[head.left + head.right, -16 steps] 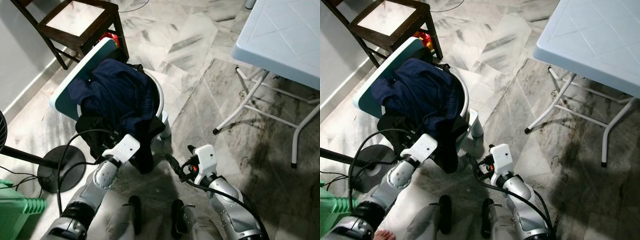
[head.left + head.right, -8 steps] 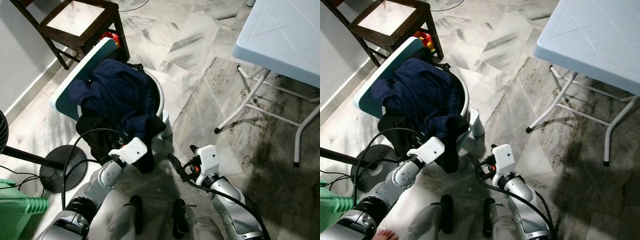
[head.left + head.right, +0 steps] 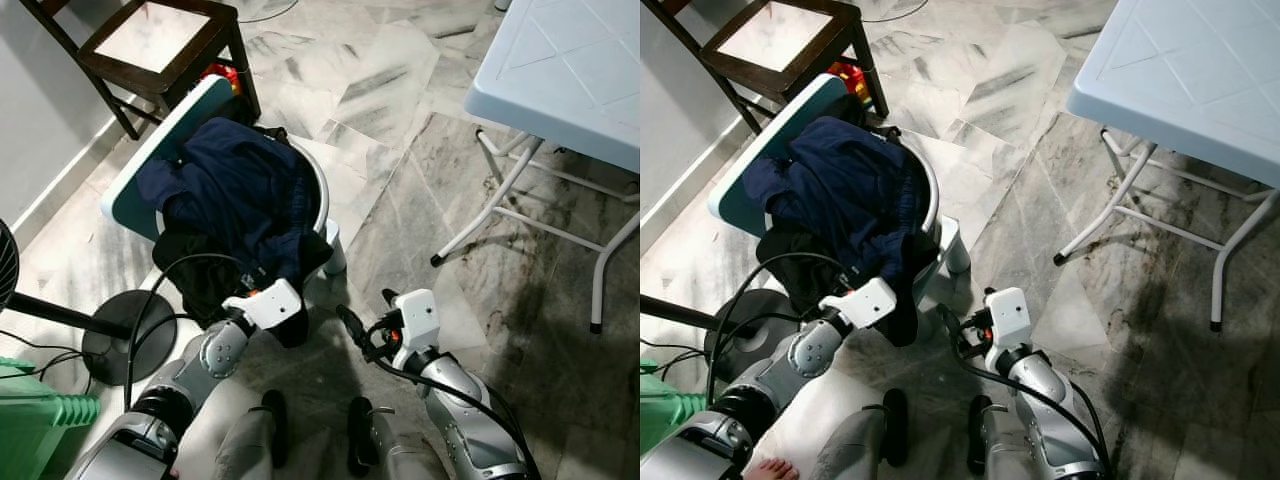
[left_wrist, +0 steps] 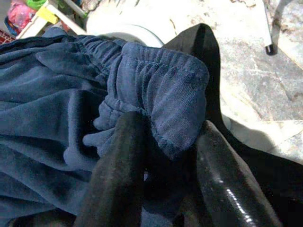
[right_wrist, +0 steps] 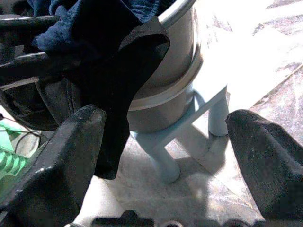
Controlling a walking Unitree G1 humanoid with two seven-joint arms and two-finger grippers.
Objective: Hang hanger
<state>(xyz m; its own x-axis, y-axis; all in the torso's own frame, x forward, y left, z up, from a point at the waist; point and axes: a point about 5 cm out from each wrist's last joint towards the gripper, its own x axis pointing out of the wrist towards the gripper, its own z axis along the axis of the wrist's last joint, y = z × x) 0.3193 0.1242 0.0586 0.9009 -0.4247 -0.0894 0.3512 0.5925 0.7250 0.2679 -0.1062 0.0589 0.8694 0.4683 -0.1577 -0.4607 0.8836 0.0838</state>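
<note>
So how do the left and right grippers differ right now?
The left gripper is in the clothes pile, with a fold of the navy garment between its fingers; the right gripper holds nothing. The left one's fingers stand close together around the cloth, while the right one's are spread wide. The left touches the laundry on the basin; the right hovers apart, over the floor, aimed at the basin's legs. Both have two black fingers.
</note>
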